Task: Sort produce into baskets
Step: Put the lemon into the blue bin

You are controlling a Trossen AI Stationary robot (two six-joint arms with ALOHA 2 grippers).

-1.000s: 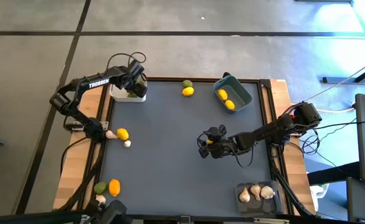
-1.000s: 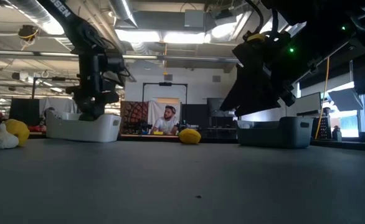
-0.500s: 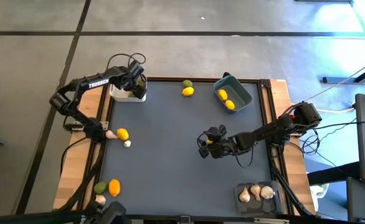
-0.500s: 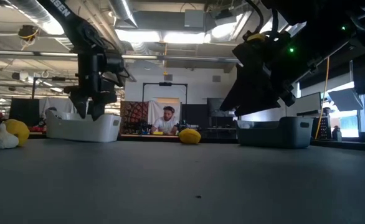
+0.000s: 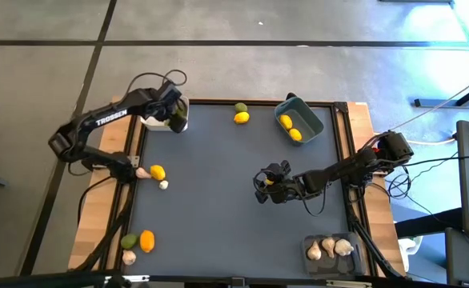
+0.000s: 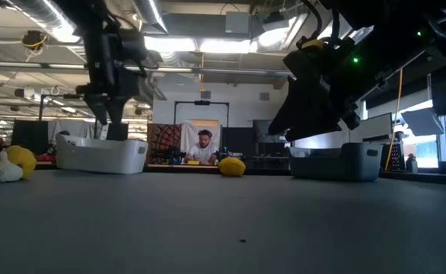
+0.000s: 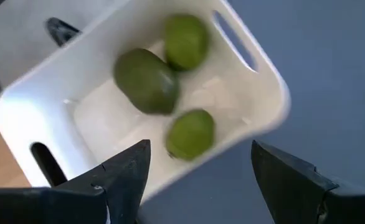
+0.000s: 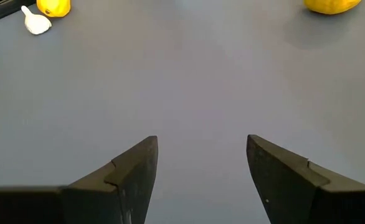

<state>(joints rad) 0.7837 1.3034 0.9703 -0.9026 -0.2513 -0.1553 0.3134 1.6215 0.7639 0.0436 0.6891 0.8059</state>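
Near right, garlic bulbs [image 5: 327, 248] fill our dark grey basket [image 5: 308, 238]. Mid-table, our right gripper [image 5: 265, 187] hangs wide over open mat. Far left, our left gripper [image 7: 198, 171], wide and empty, hovers above the white basket [image 7: 263, 118]; only its wrist view shows three green fruits [image 7: 146, 80] inside.

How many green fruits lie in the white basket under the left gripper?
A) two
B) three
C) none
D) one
B: the left wrist view shows three green fruits inside the white basket, with the open left gripper above it holding nothing.
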